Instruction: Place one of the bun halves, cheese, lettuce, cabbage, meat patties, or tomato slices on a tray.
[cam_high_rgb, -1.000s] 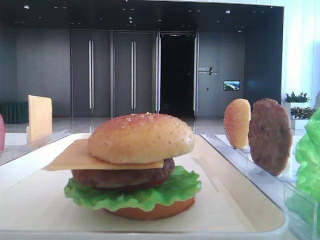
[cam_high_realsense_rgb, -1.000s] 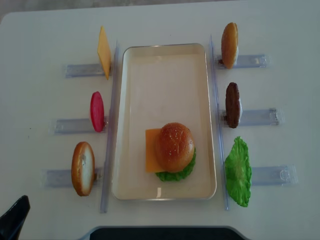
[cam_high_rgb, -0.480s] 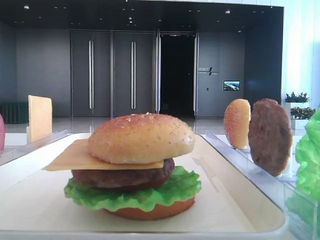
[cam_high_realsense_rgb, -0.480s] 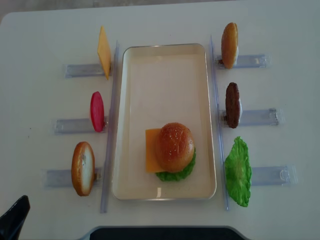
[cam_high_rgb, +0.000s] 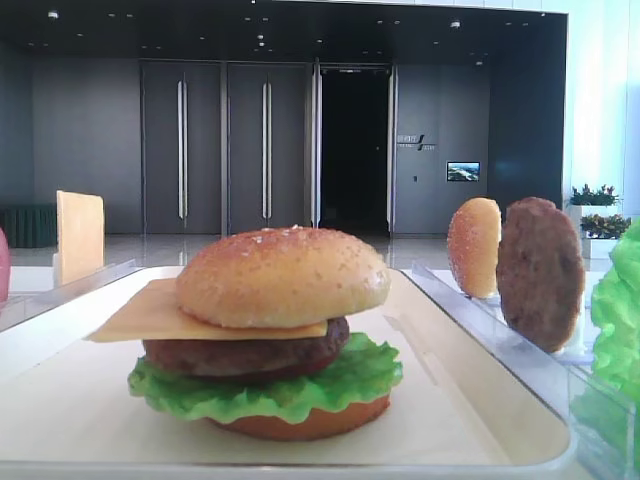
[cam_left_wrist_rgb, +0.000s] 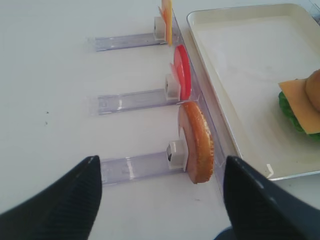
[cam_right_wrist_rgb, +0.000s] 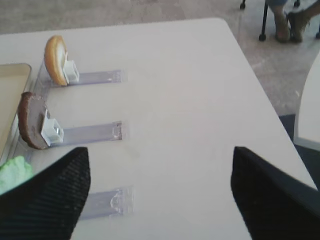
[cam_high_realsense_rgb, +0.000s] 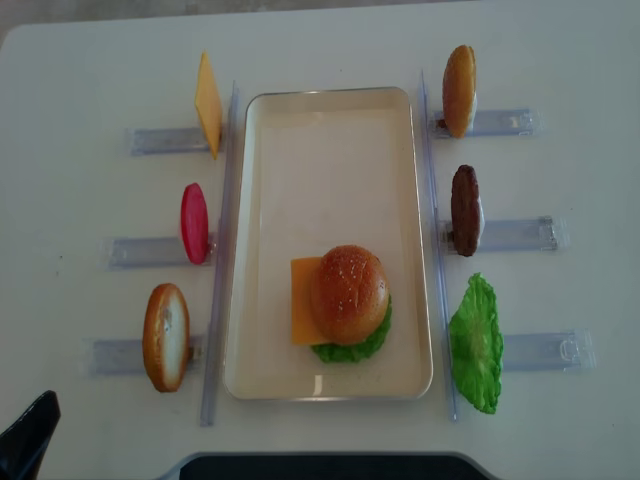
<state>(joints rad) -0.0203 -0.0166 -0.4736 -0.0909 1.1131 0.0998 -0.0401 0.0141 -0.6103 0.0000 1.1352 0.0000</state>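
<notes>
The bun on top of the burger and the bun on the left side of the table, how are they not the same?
The burger's top bun lies flat, dome up, on the stack in the tray; the left bun half stands on edge in a clear holder outside the tray. The top bun rests on a cheese slice; the left bun half touches no other food. Both are golden-brown and round.

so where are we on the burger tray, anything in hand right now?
Done: a full stack sits on the tray, with lettuce, patty, cheese and a bun top.
In hand: nothing. The left gripper and right gripper are both open and empty above the table.
Left: spare pieces stand in the side holders, so another placement is possible.
</notes>
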